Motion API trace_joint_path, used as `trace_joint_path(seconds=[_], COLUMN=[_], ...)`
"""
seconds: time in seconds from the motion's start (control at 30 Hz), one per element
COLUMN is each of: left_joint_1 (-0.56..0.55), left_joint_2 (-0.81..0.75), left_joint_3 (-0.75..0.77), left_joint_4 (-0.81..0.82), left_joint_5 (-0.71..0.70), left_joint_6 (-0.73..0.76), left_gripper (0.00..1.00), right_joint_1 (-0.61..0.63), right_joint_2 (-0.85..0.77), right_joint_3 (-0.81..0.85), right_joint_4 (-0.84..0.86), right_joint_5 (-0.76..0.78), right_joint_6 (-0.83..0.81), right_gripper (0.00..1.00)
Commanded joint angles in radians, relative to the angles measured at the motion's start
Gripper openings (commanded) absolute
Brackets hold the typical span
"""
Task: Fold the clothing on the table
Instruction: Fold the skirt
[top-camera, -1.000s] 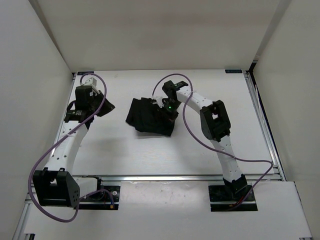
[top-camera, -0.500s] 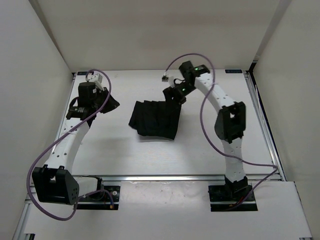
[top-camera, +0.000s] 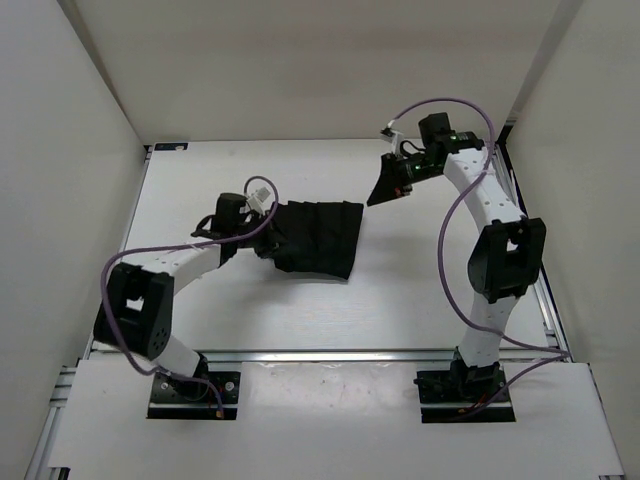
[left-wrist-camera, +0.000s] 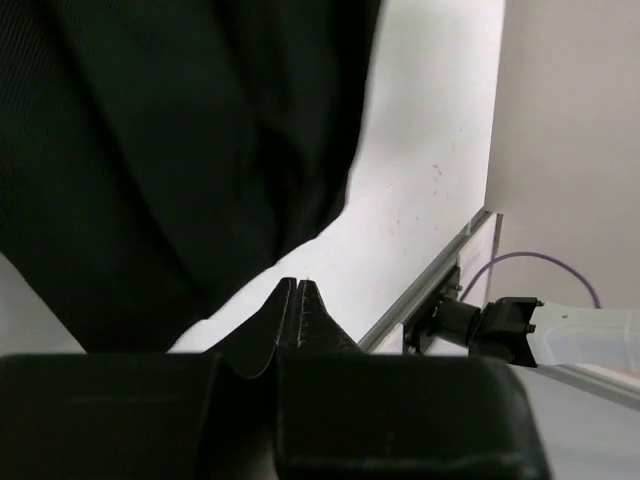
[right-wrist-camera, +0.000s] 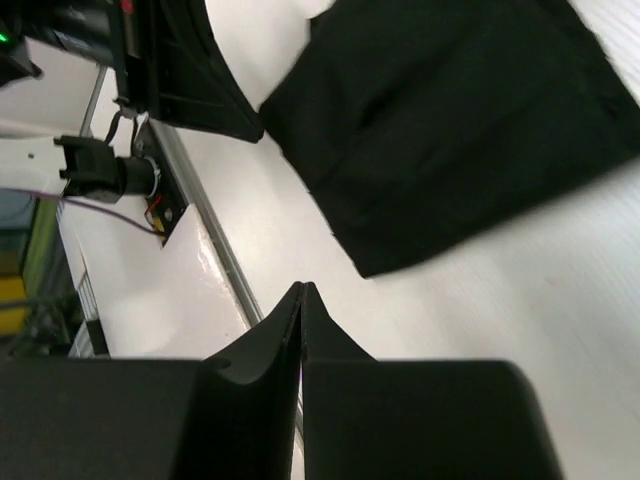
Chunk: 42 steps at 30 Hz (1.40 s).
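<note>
Clothing (top-camera: 318, 236): a black, matte, soft fabric piece with faint pleat lines is laid mid-table; it is roughly four-sided and bunched at its near-left corner.
Table (top-camera: 250, 300): a flat, smooth white top is edged by a silver metal rail (top-camera: 330, 354) on the near side.
Left gripper (left-wrist-camera: 298, 288): tapered black fingers are pressed together on nothing, at the clothing's left edge.
Right gripper (right-wrist-camera: 301, 292): fingers are closed tip to tip, empty, well apart from the clothing, toward the far right.
</note>
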Motion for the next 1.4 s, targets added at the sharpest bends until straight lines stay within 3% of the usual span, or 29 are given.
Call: trace_joint_path(seconds=[0.0, 0.3, 0.33, 0.4, 0.43, 0.5, 0.57, 0.6, 0.63, 0.67, 0.8, 0.93, 1.03, 1.2, 1.37], left_joint_1=[0.006, 0.076, 0.072, 0.072, 0.07, 0.049, 0.006, -0.017, -0.031, -0.029, 0.003, -0.043, -0.016, 0.142, 0.161], left_joint_2=[0.031, 0.199, 0.196, 0.173, 0.144, 0.052, -0.022, -0.066, -0.083, -0.111, -0.136, -0.151, -0.264, -0.419, -0.482], left_joint_3=[-0.045, -0.068, -0.054, -0.013, 0.004, 0.124, 0.221, 0.267, 0.301, 0.32, 0.422, 0.423, 0.357, 0.289, 0.256], left_joint_4=[0.226, 0.212, 0.205, 0.163, 0.118, -0.093, -0.232, -0.299, -0.326, -0.379, -0.638, -0.861, -0.86, -0.865, -0.891], left_joint_5=[0.076, -0.069, -0.076, -0.102, -0.127, -0.282, -0.46, -0.555, -0.582, -0.587, -0.552, -0.633, -0.592, -0.5, -0.519], left_joint_6=[-0.095, -0.039, -0.049, -0.039, -0.02, 0.024, 0.067, 0.066, 0.075, 0.093, 0.11, 0.153, 0.153, 0.2, 0.231], left_gripper=[0.0, 0.0, 0.0, 0.01, 0.05, 0.28, 0.43, 0.75, 0.98, 0.99, 0.99, 0.98, 0.99, 0.99, 0.99], right_joint_1=[-0.069, -0.115, -0.127, -0.12, -0.123, -0.123, -0.141, -0.162, -0.175, -0.17, -0.192, -0.18, -0.154, -0.147, -0.186], right_joint_2=[-0.04, -0.158, -0.151, -0.169, -0.183, -0.195, -0.207, -0.212, -0.218, -0.215, -0.237, -0.26, -0.289, -0.361, -0.425], right_joint_3=[-0.021, -0.115, -0.133, -0.151, -0.168, -0.19, -0.234, -0.272, -0.286, -0.323, -0.394, -0.457, -0.47, -0.521, -0.598], right_joint_4=[0.039, 0.09, 0.095, 0.105, 0.115, 0.133, 0.182, 0.199, 0.219, 0.225, 0.243, 0.292, 0.294, 0.241, 0.213], right_joint_5=[-0.017, -0.048, -0.04, -0.025, 0.0, 0.049, 0.101, 0.11, 0.124, 0.133, 0.172, 0.202, 0.247, 0.31, 0.36], right_joint_6=[0.011, 0.058, 0.061, 0.074, 0.081, 0.094, 0.139, 0.147, 0.153, 0.158, 0.141, 0.159, 0.137, 0.129, 0.13], right_gripper=[0.0, 0.01, 0.08, 0.48, 0.59, 0.79, 0.87, 0.9, 0.95, 0.99, 1.0, 0.99, 0.99, 0.99, 0.99])
